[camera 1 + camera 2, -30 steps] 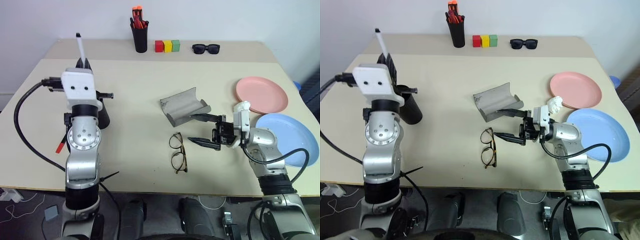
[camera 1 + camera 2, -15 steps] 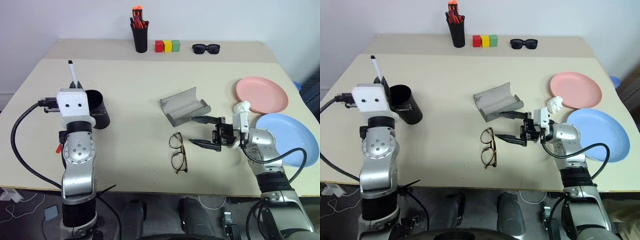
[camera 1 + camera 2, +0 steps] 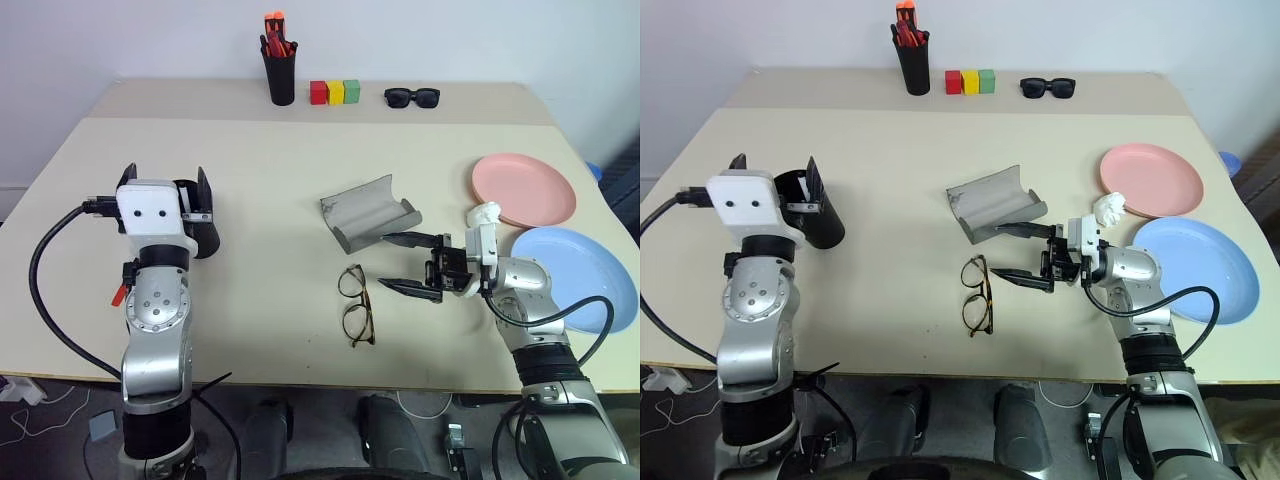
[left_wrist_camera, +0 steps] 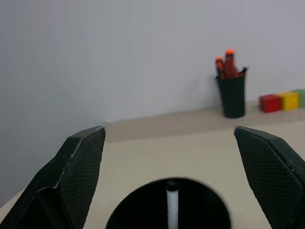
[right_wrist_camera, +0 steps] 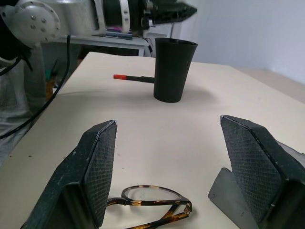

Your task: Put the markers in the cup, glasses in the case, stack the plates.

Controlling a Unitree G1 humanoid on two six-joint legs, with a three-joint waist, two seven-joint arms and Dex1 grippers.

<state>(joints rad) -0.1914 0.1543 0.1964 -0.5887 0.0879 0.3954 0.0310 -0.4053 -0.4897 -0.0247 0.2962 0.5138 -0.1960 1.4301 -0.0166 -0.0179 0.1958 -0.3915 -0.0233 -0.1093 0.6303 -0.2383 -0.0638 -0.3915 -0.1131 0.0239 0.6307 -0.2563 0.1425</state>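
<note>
My left gripper [image 3: 166, 180] hangs open just above the black cup [image 3: 823, 225], with nothing between its fingers. In the left wrist view the white-ended marker [image 4: 172, 207] stands inside the cup [image 4: 138, 214]. The red-capped marker [image 5: 133, 78] lies on the table beside the cup, partly hidden behind my left arm. My right gripper [image 3: 384, 260] is open and points left, just right of the tortoiseshell glasses [image 3: 355, 305], which lie flat. The grey case [image 3: 370, 212] lies open behind them. The pink plate [image 3: 523, 189] and the blue plate [image 3: 575, 277] sit side by side at the right.
At the back of the table stand a black pen pot with orange-red pens [image 3: 281, 75], three coloured blocks [image 3: 334, 92] and black sunglasses [image 3: 412, 97]. The blue plate lies near the table's right edge.
My left gripper came down over the cup with the white-ended marker, then opened; the marker now stands in the cup. The right arm kept still.
</note>
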